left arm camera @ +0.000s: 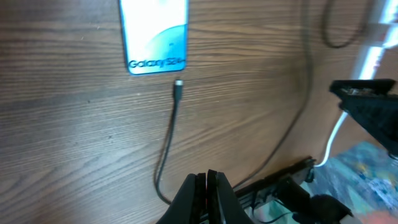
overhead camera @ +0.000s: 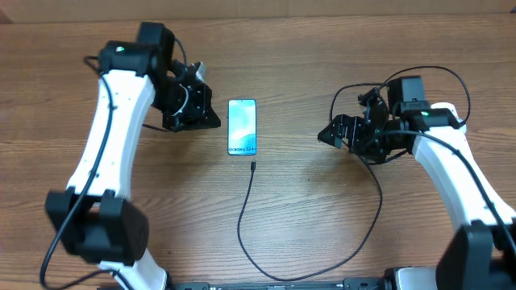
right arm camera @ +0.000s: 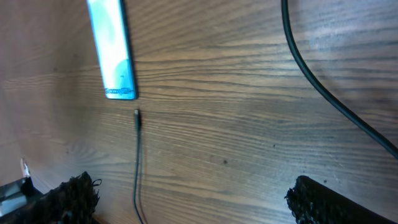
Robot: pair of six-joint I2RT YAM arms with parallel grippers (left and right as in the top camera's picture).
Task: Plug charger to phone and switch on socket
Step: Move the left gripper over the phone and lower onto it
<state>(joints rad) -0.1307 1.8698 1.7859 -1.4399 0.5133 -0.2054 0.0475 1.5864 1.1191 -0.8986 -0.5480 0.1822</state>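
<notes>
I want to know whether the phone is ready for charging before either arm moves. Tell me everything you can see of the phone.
The phone is a slim rectangle with a glossy, lit light-blue screen and dark "Galaxy S24" text near the short edge that faces the robot. It lies flat and face up on the wooden table. Nothing else touches it: the charger's connector tip lies just short of that edge, with a small gap, unplugged.

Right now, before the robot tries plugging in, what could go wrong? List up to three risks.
1. The phone lies loose on the table; a push from the connector tip may slide it away.
2. The thin tip lies flat, so it may be hard to pinch.
3. The cable loops close by the right gripper, which might snag it.
</notes>
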